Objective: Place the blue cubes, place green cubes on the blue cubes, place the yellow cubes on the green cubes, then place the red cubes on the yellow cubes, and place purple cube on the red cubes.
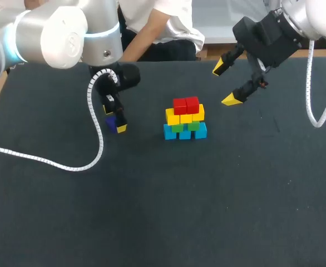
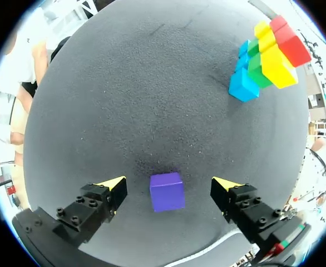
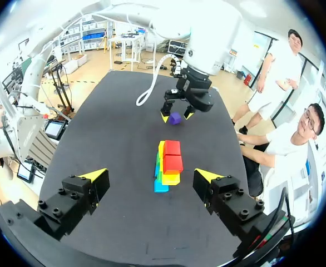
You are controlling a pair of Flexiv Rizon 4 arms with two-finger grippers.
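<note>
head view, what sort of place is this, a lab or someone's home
Most likely a robotics lab workbench, not a home: a dark matte table, the left arm and right arm over it, and a neat stack of coloured cubes.

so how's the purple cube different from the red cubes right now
The purple cube is a single block; the red cubes are a pair side by side. The purple cube lies on the table, apart from the others, while the red cubes sit atop the yellow cubes. The purple cube lies between the open fingers of the left gripper; no gripper is around the red cubes. All look similar in size.
</note>
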